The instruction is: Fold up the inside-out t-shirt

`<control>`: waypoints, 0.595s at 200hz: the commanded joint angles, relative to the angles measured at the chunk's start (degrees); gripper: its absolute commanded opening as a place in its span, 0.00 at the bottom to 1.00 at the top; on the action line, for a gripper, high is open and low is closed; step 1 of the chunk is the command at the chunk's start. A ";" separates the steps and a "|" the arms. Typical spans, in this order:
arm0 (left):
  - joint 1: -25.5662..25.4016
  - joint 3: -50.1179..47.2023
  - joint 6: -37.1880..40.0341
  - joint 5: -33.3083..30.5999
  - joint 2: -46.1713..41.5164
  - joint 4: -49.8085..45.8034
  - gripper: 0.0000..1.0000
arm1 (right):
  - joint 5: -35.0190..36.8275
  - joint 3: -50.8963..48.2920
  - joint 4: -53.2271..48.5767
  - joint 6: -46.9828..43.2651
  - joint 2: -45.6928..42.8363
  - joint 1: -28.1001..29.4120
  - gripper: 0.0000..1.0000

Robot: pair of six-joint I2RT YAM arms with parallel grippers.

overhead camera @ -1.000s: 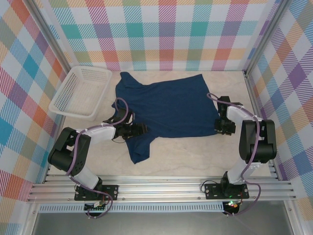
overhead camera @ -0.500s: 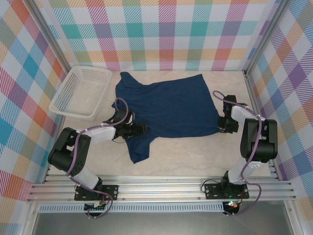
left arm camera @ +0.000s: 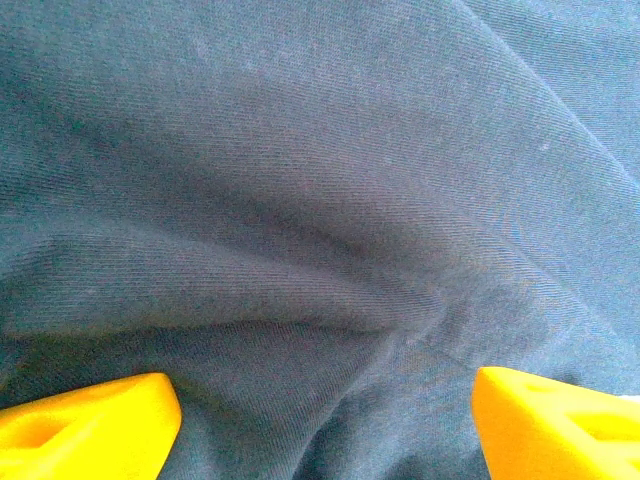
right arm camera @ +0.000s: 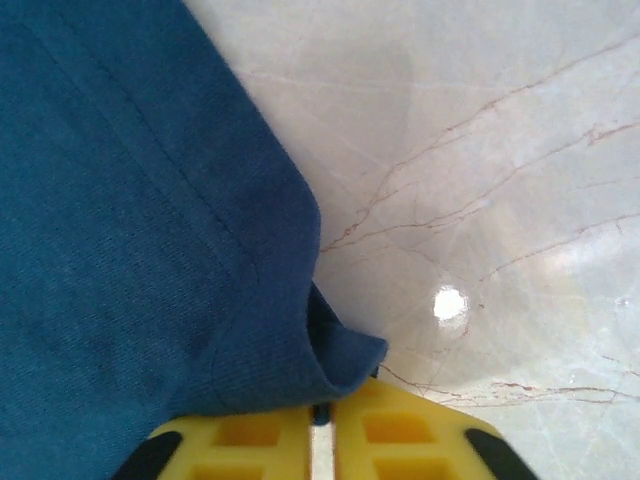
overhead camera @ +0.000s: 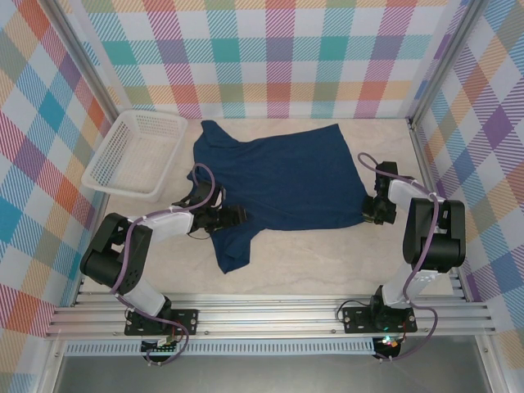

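Observation:
The dark navy t-shirt (overhead camera: 274, 176) lies spread flat on the pale table, one sleeve trailing toward the front left. My left gripper (overhead camera: 232, 217) rests on that near-left part; in the left wrist view its yellow fingertips (left arm camera: 85, 425) stand wide apart over wrinkled blue cloth (left arm camera: 320, 220), open. My right gripper (overhead camera: 374, 211) is at the shirt's right lower corner. In the right wrist view its yellow fingers (right arm camera: 400, 435) are pressed together on the hem corner (right arm camera: 340, 360).
A white plastic basket (overhead camera: 135, 154) stands at the back left, beside the shirt's shoulder. Checked walls enclose the table on three sides. Bare marble-patterned tabletop (overhead camera: 327, 258) runs in front of the shirt, and an aluminium rail (overhead camera: 270, 315) lines the near edge.
The right gripper shifted slightly right and toward the rear along the shirt's right edge, keeping the corner. The left arm and the shirt's shape stayed nearly the same.

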 commanded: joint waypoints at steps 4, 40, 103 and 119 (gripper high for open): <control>-0.09 -4.86 -0.65 -3.46 4.96 -8.47 0.80 | 4.46 -0.33 -2.05 0.42 -0.96 -0.94 0.07; -0.09 -5.93 -2.00 -3.58 4.69 -7.72 0.80 | 12.14 2.15 -4.84 0.37 0.58 -1.33 0.03; -0.01 -6.77 -3.27 -5.73 2.21 -8.45 0.80 | 18.04 3.48 -7.01 0.76 0.51 -1.10 0.06; 0.04 -6.44 -3.08 -5.94 1.35 -9.31 0.80 | 19.03 3.26 -7.05 0.86 -1.01 -0.88 0.07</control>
